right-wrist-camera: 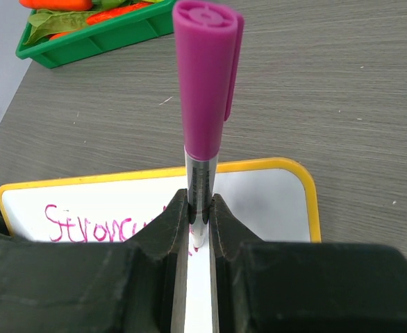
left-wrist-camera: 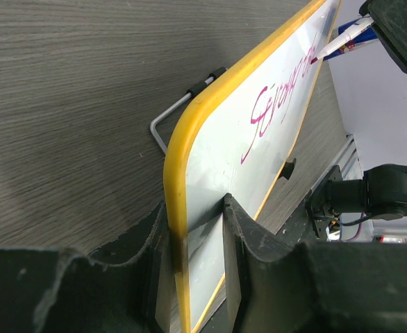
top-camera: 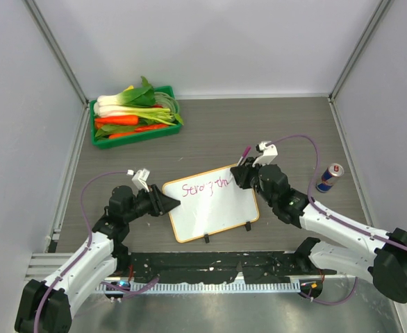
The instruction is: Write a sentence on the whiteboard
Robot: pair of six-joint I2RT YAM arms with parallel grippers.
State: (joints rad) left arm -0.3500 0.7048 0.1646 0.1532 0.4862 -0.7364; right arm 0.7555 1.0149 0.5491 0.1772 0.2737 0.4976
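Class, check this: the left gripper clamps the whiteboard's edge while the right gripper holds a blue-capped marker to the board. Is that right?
Not quite. The cap on the marker is purple, not blue, as the right wrist view shows. The rest stands: the left gripper clamps the edge of the whiteboard while the right gripper holds the marker to the board.

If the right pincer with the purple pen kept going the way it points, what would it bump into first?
Most likely the whiteboard: the right pincer aims at its white face beside the pink writing, marker tip leading. How close it is, I can't tell.
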